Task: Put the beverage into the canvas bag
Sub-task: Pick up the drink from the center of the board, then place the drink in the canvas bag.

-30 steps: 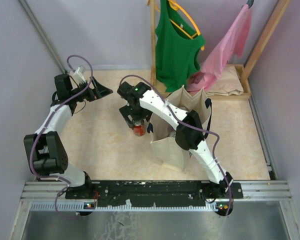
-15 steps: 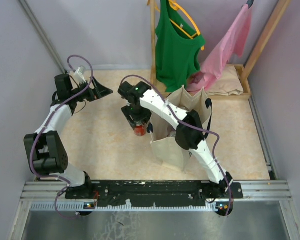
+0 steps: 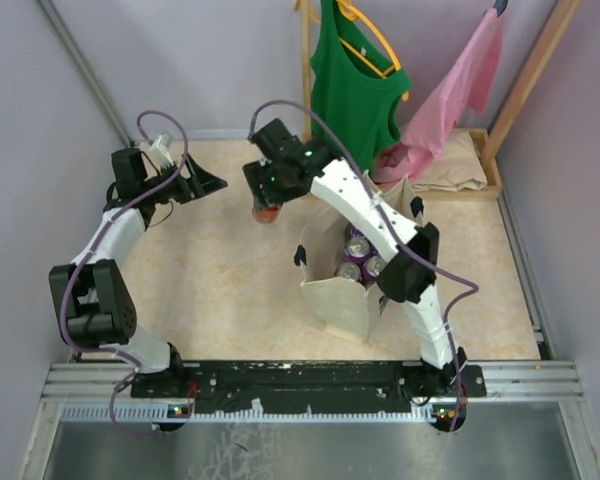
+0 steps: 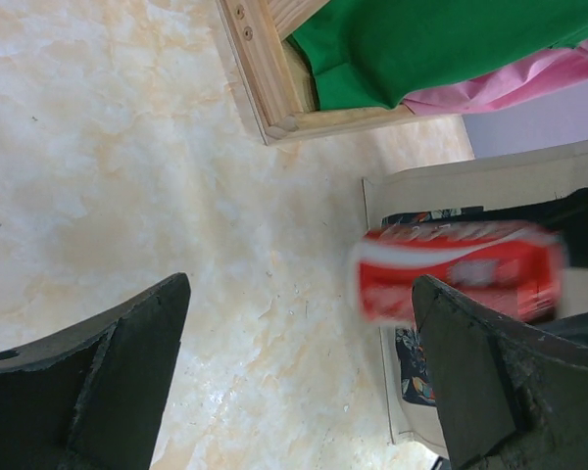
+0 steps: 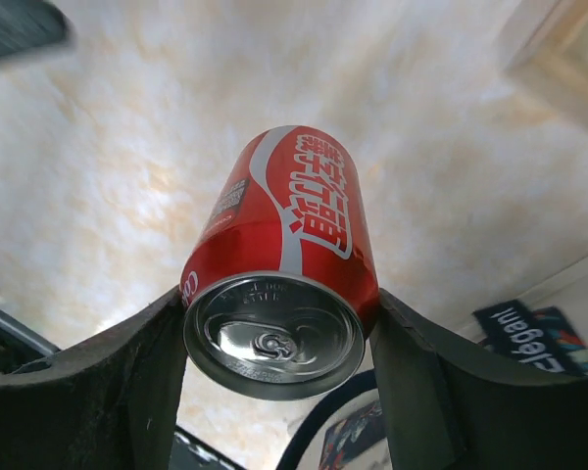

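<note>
The right gripper [image 3: 268, 207] pinched a red Coca-Cola can [image 3: 268, 212] by its sides, one finger pressed on each flank. In the right wrist view the can [image 5: 284, 255] showed its silver top and pull tab to the camera. The white ribbon and the brand name in white Chinese characters ran down its red wall. A small dark panel of print on the can's left side was too small to read.

The can hung over the marbled beige tabletop [image 3: 210, 270], to the left of the canvas bag [image 3: 340, 300] and near its far left corner, not over the opening. The cream bag stood upright with its mouth open, and several purple cans [image 3: 358, 245] sat inside; their labels could not be read. At the lower right of the right wrist view, a dark navy strip [image 5: 524, 338] carried white lettering that appeared to read "Elegant".

The left gripper [image 3: 205, 183] was near the far left of the table with its fingers spread wide and nothing between them. Its own camera showed the can [image 4: 459, 271] blurred in front of the bag [image 4: 470, 181].

Behind the bag, a green tank top [image 3: 350, 90] and a pink garment [image 3: 450, 95] hung on a wooden frame [image 3: 305, 100].
</note>
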You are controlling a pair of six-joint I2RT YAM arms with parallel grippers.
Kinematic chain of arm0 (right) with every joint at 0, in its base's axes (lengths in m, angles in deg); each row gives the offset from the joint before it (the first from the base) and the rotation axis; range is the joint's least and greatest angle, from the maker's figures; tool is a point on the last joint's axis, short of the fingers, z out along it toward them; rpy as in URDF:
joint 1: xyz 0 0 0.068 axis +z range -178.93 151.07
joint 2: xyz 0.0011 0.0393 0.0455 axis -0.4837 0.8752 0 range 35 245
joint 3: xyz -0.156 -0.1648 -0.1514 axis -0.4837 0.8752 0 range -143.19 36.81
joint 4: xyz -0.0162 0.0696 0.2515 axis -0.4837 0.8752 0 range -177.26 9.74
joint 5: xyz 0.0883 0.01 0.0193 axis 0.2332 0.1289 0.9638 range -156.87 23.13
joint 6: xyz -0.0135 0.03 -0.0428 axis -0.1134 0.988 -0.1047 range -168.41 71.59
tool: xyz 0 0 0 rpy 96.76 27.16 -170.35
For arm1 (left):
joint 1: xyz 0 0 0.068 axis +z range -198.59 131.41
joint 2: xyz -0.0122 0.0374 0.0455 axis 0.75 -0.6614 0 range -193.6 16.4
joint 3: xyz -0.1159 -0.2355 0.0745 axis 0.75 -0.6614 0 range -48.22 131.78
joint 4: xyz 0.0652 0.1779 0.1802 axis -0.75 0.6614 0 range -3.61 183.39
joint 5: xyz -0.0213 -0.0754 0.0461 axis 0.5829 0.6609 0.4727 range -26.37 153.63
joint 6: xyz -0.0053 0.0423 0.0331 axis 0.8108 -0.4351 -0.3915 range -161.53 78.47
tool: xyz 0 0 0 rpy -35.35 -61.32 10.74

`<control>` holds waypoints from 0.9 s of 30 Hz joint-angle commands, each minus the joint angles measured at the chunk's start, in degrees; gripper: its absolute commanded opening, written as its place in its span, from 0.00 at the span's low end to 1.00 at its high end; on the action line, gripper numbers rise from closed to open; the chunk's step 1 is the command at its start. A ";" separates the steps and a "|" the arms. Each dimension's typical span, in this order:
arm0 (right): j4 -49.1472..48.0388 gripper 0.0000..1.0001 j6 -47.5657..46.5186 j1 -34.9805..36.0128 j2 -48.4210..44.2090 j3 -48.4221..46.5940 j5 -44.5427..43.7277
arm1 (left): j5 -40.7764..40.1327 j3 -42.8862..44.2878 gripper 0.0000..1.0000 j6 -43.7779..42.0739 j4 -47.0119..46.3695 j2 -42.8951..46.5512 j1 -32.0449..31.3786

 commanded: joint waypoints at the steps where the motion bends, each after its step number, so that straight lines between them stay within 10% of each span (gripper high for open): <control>1: -12.49 0.00 1.31 -2.99 -13.23 -1.60 -2.53 | 0.99 1.98 1.00 -0.51 0.25 -1.09 -0.91; 10: -19.33 0.00 7.01 -13.41 -29.71 8.77 -1.26 | 2.00 3.81 1.00 -2.49 0.48 -2.66 -4.50; 27: 2.28 0.00 9.23 -17.23 -46.45 23.98 -0.09 | 2.51 9.11 1.00 -4.05 2.08 -8.70 -8.77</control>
